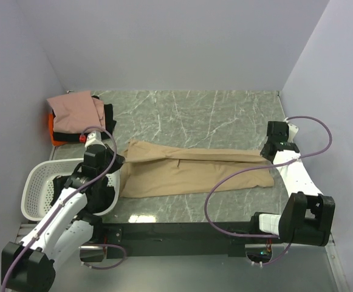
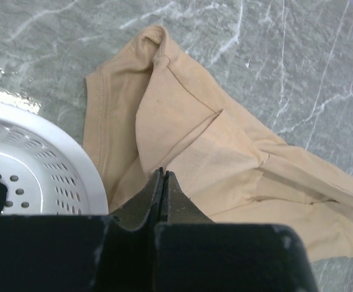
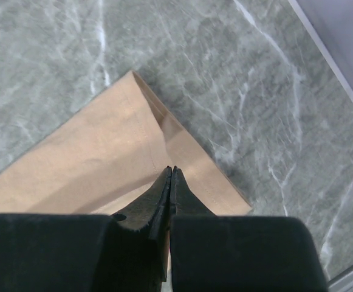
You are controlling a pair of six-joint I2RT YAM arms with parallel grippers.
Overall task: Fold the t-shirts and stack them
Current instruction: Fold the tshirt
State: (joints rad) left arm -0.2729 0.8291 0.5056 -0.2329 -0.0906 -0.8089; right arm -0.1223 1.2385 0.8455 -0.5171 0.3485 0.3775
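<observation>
The tan-beige t-shirt (image 1: 194, 170) lies on the marble table, folded lengthwise into a long band. My left gripper (image 1: 115, 160) is shut and holds its left, collar end (image 2: 164, 115) up off the table. My right gripper (image 1: 267, 152) is shut over the shirt's right end (image 3: 103, 152), near a hem corner, jaws together (image 3: 171, 169) with a strip of its cloth between them. A dusty pink shirt (image 1: 73, 112) lies on top of a black one (image 1: 108, 117) and an orange one (image 1: 56, 135) at the back left.
The white perforated basket (image 1: 39, 176) stands at the front left against the shirt's left end, also in the left wrist view (image 2: 48, 137). Grey walls close in the table on three sides. A black rail (image 1: 182, 234) runs along the near edge.
</observation>
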